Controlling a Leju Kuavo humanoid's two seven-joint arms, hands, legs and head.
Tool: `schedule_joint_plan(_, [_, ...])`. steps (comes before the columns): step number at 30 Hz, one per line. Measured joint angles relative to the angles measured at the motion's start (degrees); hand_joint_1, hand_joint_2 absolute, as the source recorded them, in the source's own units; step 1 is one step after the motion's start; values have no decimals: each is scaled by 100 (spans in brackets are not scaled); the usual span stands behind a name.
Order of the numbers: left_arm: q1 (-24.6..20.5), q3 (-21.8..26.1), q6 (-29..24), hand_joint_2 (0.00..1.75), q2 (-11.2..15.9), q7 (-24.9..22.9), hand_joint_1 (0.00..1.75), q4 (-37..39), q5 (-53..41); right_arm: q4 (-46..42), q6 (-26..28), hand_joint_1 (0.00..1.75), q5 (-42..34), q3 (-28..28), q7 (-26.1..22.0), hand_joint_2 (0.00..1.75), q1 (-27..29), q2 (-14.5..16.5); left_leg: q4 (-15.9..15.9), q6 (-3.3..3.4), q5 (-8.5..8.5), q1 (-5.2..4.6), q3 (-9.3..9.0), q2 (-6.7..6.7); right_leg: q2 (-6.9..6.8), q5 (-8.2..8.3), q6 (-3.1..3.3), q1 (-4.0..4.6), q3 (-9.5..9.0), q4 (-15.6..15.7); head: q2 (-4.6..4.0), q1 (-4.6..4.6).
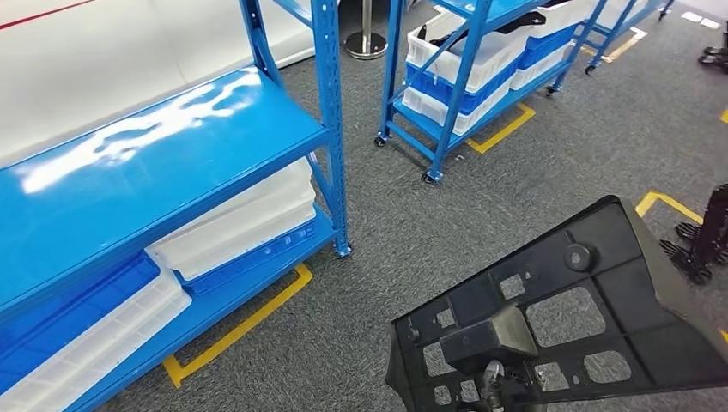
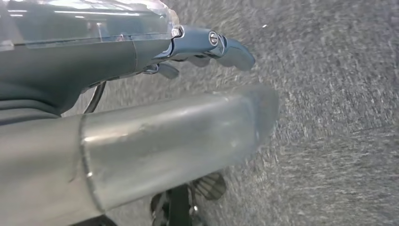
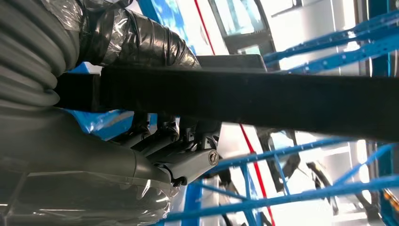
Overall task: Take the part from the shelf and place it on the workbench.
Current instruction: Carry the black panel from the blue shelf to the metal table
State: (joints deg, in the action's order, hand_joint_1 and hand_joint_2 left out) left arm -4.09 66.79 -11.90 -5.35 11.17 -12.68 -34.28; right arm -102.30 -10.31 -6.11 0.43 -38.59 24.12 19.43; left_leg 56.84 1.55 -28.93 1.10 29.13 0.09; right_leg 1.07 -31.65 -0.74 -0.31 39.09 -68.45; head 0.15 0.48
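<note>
Grey speckled carpet is seen across the floor, marked with yellow tape lines. A blue metal shelf is seen on the left of the head view, its top board bare and glossy, with white bins and blue bins stacked on the lower levels. A second blue rack on castors, loaded with white and blue crates, is seen further back, with a chrome post base between the two. The black plastic part (a flat bracket with cut-out windows) is held low at the right of the head view, off the shelf. In the right wrist view the part's edge is shown clamped by the right hand, thumb on one side and fingers on the other. In the left wrist view the left hand is seen over carpet, nothing in it, fingers loosely curled.
</note>
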Motion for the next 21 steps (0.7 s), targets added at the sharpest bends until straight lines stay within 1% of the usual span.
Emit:
schedule_joint_plan(1, [11,-2,4,0,1,-23,0,0,-57,12,-12,175,76,-5,0,175,-1,0,2,5,-2,-8,4,90,-43,-157,-15,-13,169,-363,0,-1])
schedule_joint_plan(2, [17,-9,15,0,2,-52,0,0,-128,27,-15,175,186,-11,1,175,-3,0,4,6,-6,-13,5,179,-62,-224,-27,-26,281,-610,0,-1])
schedule_joint_plan(3, [13,-20,30,0,3,-77,0,0,-202,40,-1,175,310,-14,1,175,-7,0,5,4,-12,-15,4,263,-78,-187,-35,-36,298,-669,0,0])
schedule_joint_plan(4, [4,-37,45,0,3,-82,0,0,-269,49,28,175,425,-16,1,175,-14,0,6,-5,-21,-15,-4,339,-105,-52,-35,-43,194,-499,0,0])
schedule_joint_plan(5, [-8,-58,55,0,1,-56,0,0,-322,49,68,175,507,-16,1,175,-20,0,8,-16,-33,-15,-19,403,-172,136,-24,-45,-12,-142,0,0])
schedule_joint_plan(6, [-16,-79,63,0,-8,6,0,0,-364,37,111,175,552,-16,0,175,-25,1,11,-34,-50,-23,-36,459,-306,277,-5,-29,-242,269,0,0])
schedule_joint_plan(7, [-20,-98,68,0,-19,100,0,0,-391,11,148,175,557,-15,0,175,-24,2,18,-60,-70,-37,-53,510,-416,373,26,-5,-426,607,0,-2])
schedule_joint_plan(8, [-21,-114,72,0,-32,198,0,0,-410,-28,171,175,522,-14,-1,175,-14,3,22,-86,-88,-51,-66,559,-495,408,57,21,-530,815,0,-3])
schedule_joint_plan(9, [-23,-125,76,0,-47,285,0,0,-423,-71,180,175,460,-13,-1,175,4,5,23,-115,-101,-66,-76,612,-517,396,86,48,-555,894,0,-5])
schedule_joint_plan(10, [-29,-134,77,0,-61,345,0,0,-433,-112,178,175,379,-14,-1,175,31,6,21,-143,-111,-73,-88,671,-448,405,117,62,-540,902,0,-6])
schedule_joint_plan(11, [-37,-143,76,0,-74,371,0,0,-444,-145,158,175,290,-19,-1,175,61,8,21,-170,-129,-67,-94,707,-381,418,150,49,-536,920,0,-6])
schedule_joint_plan(12, [-44,-153,73,0,-86,380,0,0,-454,-167,130,175,197,-26,-1,175,92,11,65,-197,-183,-58,-88,650,-317,435,188,34,-538,947,0,-6])
schedule_joint_plan(13, [-45,-162,66,0,-102,369,0,0,-464,-182,94,175,103,-37,-1,175,114,17,206,-218,-297,-45,-38,520,-257,455,230,15,-543,974,0,-6])
schedule_joint_plan(14, [-39,-168,53,0,-114,342,0,0,-475,-190,56,175,21,-49,-1,175,129,25,468,-235,-469,-31,72,348,-195,473,266,-4,-547,994,0,-7])
schedule_joint_plan(15, [-28,-171,31,0,-131,302,0,0,-482,-193,26,175,-41,-63,-1,175,137,33,834,-247,-668,-24,229,178,-129,481,289,-2,-541,998,0,-7])
schedule_joint_plan(16, [-13,-172,2,0,-152,253,0,0,-488,-193,4,175,-78,-80,-1,175,140,38,1227,-255,-843,-20,413,86,-54,486,302,2,-533,994,0,-7])
schedule_joint_plan(17, [-1,-173,-28,0,-166,202,0,0,-498,-193,-8,175,-101,-99,-1,175,147,41,1530,-261,-936,-19,563,49,29,489,306,6,-526,986,0,-7])
schedule_joint_plan(18, [8,-173,-57,0,-180,159,0,0,-506,-196,-13,175,-117,-119,-1,175,158,42,1651,-263,-913,-18,636,34,113,489,306,10,-524,975,0,-7])
schedule_joint_plan(19, [12,-173,-83,0,-191,125,0,0,-519,-199,-14,175,-131,-137,-1,175,170,42,1538,-259,-770,-17,606,22,198,487,303,11,-524,961,0,-7])
schedule_joint_plan(20, [9,-173,-105,0,-198,101,0,0,-534,-206,-15,175,-147,-154,-1,175,180,44,1233,-252,-547,-10,486,-22,279,482,295,9,-526,943,0,-6])
schedule_joint_plan(21, [7,-173,-128,0,-204,89,0,0,-544,-216,-18,175,-157,-170,-1,175,187,47,845,-241,-338,2,328,-141,354,475,280,6,-524,922,0,-6])
